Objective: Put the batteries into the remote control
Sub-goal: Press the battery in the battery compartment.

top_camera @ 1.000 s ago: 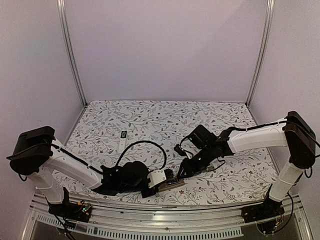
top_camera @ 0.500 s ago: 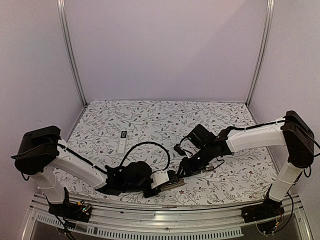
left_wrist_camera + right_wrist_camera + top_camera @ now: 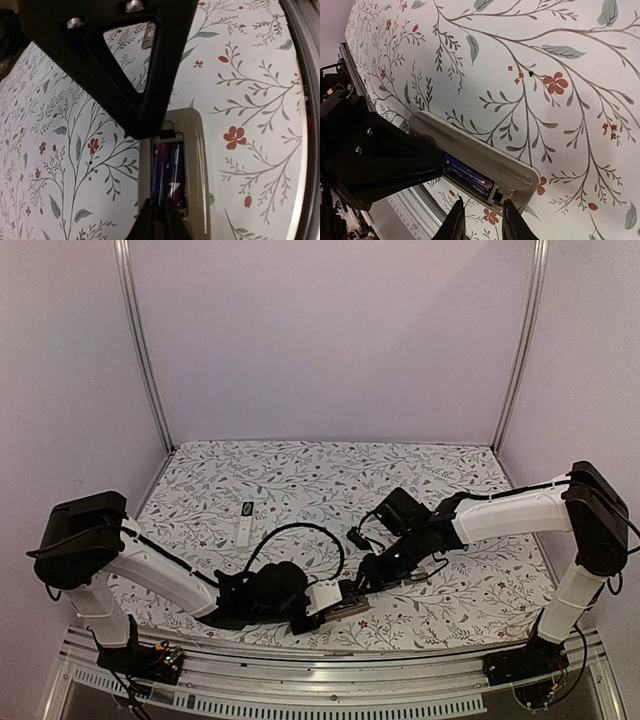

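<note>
Batteries (image 3: 167,170), two slim glossy cylinders in purple-blue wrap, are lying side by side in the open bay of the remote control (image 3: 196,150), a flat beige plastic slab resting on the floral-printed bench (image 3: 250,75). The left hand (image 3: 159,221) is sitting right at their near ends, its fingers pinched almost together and gripping nothing I can make out; their long axis is running straight away from it. The right hand (image 3: 482,225) is hovering part-open and empty, the remote lying crosswise just ahead of its tips. The left hand is looking better placed for seating them.
</note>
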`<action>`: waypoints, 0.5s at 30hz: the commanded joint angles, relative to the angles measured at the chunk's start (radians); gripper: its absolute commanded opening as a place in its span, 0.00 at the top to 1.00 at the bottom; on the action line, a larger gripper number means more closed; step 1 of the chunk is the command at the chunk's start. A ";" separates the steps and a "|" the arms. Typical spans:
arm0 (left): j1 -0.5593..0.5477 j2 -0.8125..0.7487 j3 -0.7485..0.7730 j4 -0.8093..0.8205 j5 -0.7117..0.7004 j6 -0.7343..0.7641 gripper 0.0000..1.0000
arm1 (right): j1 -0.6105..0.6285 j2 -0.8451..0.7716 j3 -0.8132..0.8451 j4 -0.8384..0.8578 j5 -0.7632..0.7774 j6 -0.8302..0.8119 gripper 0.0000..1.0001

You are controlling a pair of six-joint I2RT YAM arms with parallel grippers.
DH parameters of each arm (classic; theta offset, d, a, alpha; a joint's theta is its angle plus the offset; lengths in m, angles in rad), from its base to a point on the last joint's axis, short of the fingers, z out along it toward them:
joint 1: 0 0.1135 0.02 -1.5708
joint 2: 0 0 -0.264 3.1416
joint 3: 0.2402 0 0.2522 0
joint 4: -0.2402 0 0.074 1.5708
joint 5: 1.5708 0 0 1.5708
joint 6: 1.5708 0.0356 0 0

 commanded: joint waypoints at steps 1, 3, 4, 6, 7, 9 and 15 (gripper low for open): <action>0.012 0.041 0.018 0.002 0.023 0.014 0.93 | 0.000 0.021 0.023 0.008 0.000 0.010 0.74; 0.011 0.050 0.021 0.003 0.028 0.013 0.93 | 0.000 0.021 0.025 0.006 0.001 0.006 0.74; 0.011 0.052 0.021 0.003 0.032 0.011 0.93 | 0.000 0.024 0.026 0.006 0.002 0.004 0.74; 0.011 0.054 0.019 0.005 0.039 0.007 0.93 | 0.000 0.023 0.028 0.005 0.004 0.002 0.74; 0.012 0.054 0.019 0.006 0.042 0.005 0.93 | 0.000 0.023 0.030 0.003 0.006 0.000 0.74; 0.012 0.053 0.018 0.005 0.045 0.002 0.93 | 0.000 0.023 0.035 -0.002 0.011 -0.007 0.74; 0.012 0.034 0.009 -0.002 0.055 -0.020 0.93 | 0.000 0.020 0.061 -0.031 0.031 -0.036 0.74</action>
